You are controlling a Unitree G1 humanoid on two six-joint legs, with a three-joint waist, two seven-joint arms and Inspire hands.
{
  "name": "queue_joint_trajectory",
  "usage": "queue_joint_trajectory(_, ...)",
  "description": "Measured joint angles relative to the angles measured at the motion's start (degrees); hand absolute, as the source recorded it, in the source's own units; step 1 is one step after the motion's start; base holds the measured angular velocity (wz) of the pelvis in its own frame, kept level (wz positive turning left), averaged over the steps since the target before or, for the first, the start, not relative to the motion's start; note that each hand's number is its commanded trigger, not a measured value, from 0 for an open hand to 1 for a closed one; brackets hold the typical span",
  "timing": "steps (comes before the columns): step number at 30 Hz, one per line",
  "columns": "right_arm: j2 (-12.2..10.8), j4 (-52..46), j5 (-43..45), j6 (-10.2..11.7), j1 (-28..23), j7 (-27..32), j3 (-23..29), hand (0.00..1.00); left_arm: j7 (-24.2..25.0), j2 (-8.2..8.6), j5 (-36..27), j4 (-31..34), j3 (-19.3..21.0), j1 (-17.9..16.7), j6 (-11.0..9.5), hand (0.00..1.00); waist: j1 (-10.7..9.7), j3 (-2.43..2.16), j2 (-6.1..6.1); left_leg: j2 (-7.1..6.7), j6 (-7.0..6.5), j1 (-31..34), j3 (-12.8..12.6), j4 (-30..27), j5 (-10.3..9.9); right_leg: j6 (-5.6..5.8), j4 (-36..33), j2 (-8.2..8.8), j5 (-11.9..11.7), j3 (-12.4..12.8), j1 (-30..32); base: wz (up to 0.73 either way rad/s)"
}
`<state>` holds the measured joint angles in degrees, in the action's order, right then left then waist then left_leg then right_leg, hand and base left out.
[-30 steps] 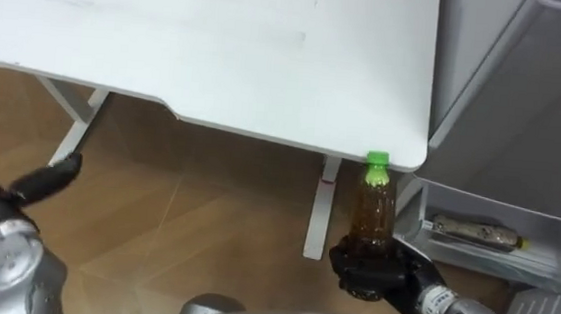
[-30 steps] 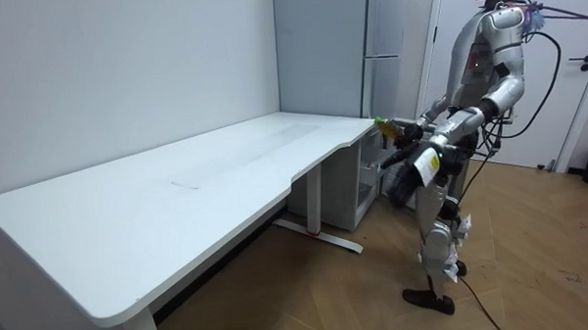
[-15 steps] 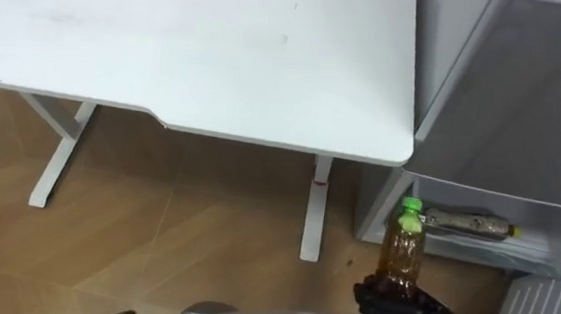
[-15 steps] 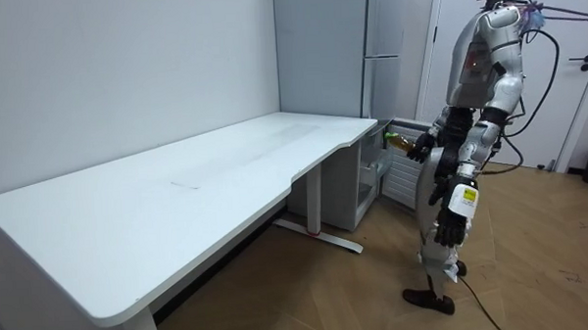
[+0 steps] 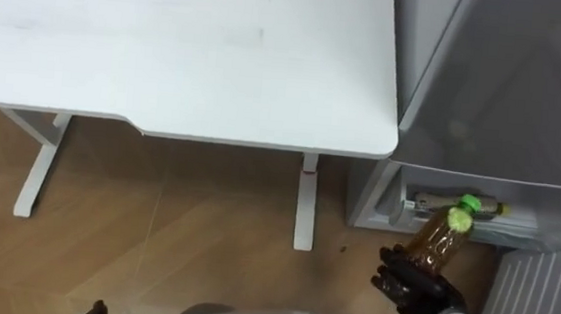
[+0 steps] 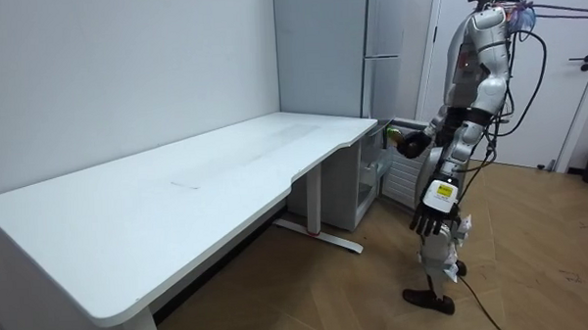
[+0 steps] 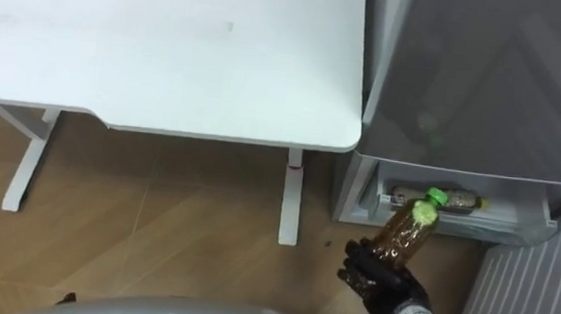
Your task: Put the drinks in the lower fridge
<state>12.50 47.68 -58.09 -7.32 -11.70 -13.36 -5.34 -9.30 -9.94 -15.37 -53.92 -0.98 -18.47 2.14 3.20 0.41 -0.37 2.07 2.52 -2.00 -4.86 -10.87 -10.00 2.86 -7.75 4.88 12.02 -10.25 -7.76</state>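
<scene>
Down at lower right, the right hand (image 5: 410, 290) curls round the base of the bottle (image 5: 439, 240), its green-capped neck tilted up-right toward the open lower fridge drawer (image 5: 541, 223) just beyond; the left hand (image 6: 428, 219) hangs slack, farther off.

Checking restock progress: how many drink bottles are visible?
2: a green-capped amber plastic bottle in the right hand; a second bottle lying in the lower fridge. Others may be hidden.
</scene>
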Motion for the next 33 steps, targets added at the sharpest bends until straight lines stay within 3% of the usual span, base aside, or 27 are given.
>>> queue_joint_trajectory(8,-0.3,2.3,-14.8,0.3,2.5,2.1,0.0,1.00,2.7,-0.10,2.2,-1.5,-2.3,0.3,0.6,0.00,-0.1,0.18,0.79,-0.01,0.00,1.5,0.2,-0.3,0.0,-0.03,-0.3,-0.01,0.0,-0.3,1.0,0.00)
queue_joint_trajectory(11,-0.1,6.9,-18.6,0.3,7.1,3.2,0.7,1.00,3.8,-0.14,2.5,-1.5,-2.7,1.3,1.2,0.00,-0.1,0.41,1.45,0.05,-0.05,3.2,0.3,-0.8,0.0,-0.12,-1.3,0.06,-0.1,-0.4,3.2,0.00)
queue_joint_trajectory(17,0.0,17.0,-23.0,0.2,16.1,3.5,2.3,1.00,5.3,-0.90,2.6,-2.8,-4.5,4.0,2.9,0.00,-0.6,0.27,2.51,0.07,-0.22,7.8,1.6,-2.8,0.2,-0.24,-2.5,0.08,-0.3,-1.4,6.8,0.10)
queue_joint_trajectory(19,0.7,20.4,-22.9,-0.4,19.8,4.0,3.6,1.00,6.3,-1.01,2.8,-3.0,-4.7,5.3,3.4,0.00,-0.3,0.05,3.14,0.10,-0.32,9.6,1.8,-3.1,0.5,-0.35,-3.3,0.15,-0.3,-1.4,9.0,0.02)
queue_joint_trajectory(23,2.0,24.5,-22.7,-0.9,24.7,4.0,6.7,1.00,8.0,-1.67,6.2,-3.4,-4.7,7.7,4.4,0.00,0.2,0.47,3.39,0.14,-0.44,12.5,1.9,-4.1,0.7,-0.43,-4.5,0.23,-0.4,-1.4,11.9,0.00)
queue_joint_trajectory(26,4.4,28.7,-22.7,-1.5,29.8,4.0,6.7,1.00,9.1,-2.46,7.5,-5.0,-5.0,10.7,4.7,0.00,0.5,0.88,3.11,0.13,-0.66,15.9,1.9,-4.6,1.3,-0.53,-6.1,0.46,-0.5,-1.5,15.9,0.00)
queue_joint_trajectory(29,5.8,30.4,-22.6,-1.6,32.1,4.0,6.7,1.00,10.1,-3.64,7.5,-6.5,-6.9,13.1,4.9,0.00,0.7,1.13,2.75,0.12,-0.66,18.2,2.0,-4.6,1.8,-0.67,-6.9,0.54,-0.6,-1.5,18.2,0.00)
queue_joint_trajectory(33,7.4,32.3,-22.5,-2.6,34.5,4.0,6.6,1.00,10.3,-3.91,7.5,-6.7,-8.5,15.5,4.9,0.00,1.6,1.39,2.49,0.10,-0.76,20.9,1.8,-4.6,2.4,-0.82,-7.9,0.76,-0.7,-1.5,21.4,-0.02)
